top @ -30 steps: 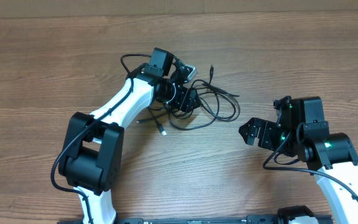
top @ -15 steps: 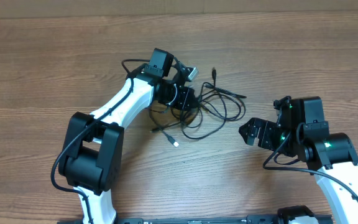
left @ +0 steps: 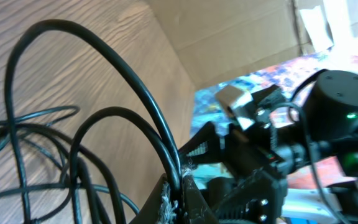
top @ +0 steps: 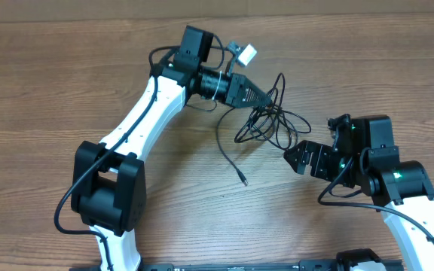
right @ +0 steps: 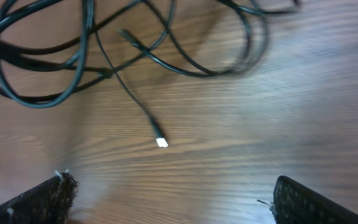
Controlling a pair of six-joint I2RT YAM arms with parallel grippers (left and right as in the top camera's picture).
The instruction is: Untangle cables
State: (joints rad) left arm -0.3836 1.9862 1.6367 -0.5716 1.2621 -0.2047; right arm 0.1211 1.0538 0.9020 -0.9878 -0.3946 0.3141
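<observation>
The left gripper [top: 264, 98] pinches the cables [top: 268, 126], whose tangle droops just beyond its tips toward the right gripper [top: 295, 159], which sits near, spread wide and facing the loops.

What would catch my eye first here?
The left gripper, near the middle of the wooden table, pinches a tangle of thin black cables; one strand trails to a small plug on the wood. Just right of them, the right gripper sits open and empty.
</observation>
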